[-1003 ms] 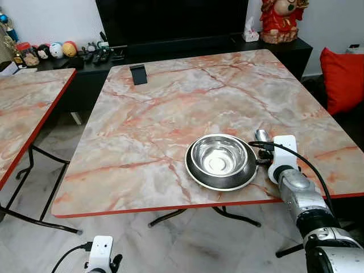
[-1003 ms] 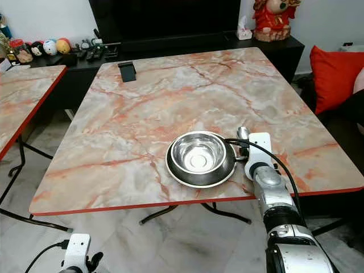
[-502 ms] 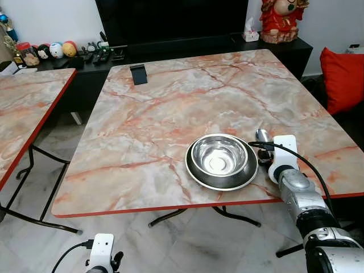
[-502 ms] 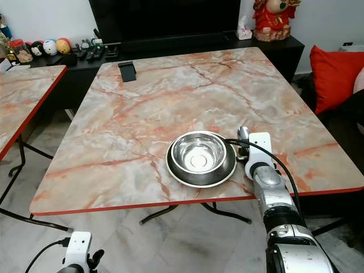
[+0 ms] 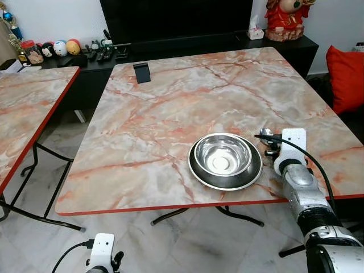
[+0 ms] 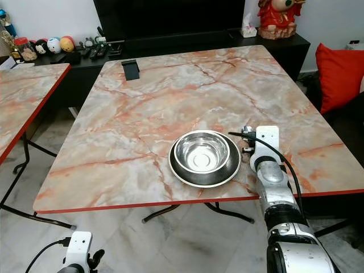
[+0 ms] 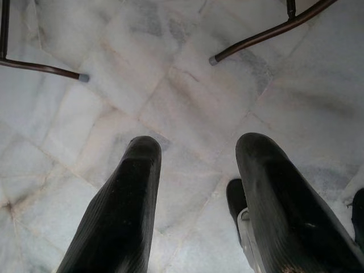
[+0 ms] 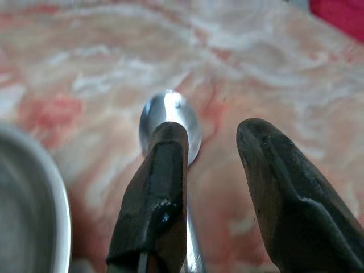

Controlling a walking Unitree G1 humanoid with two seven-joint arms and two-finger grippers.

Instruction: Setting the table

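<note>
Marble tables (image 5: 170,108), tiled floor (image 7: 170,85) — black sideboard (image 5: 187,45)

Red cushion (image 5: 348,75), red figurine (image 5: 282,18), remotes (image 5: 108,50) and small toys (image 5: 60,48) on black cabinet (image 5: 170,46).

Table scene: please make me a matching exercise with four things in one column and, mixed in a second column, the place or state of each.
Things:
1. steel bowl
2. spoon
3. left gripper
4. black stand

Places or states:
A. hangs low above the tiled floor, jaws apart
B. lies on the marble top, just beyond the bowl's right side, by the right gripper
C. stands upright near the table's far left corner
D. sits inside a dark plate near the table's front edge

Pairs: 1-D, 2-B, 3-A, 4-C
</note>
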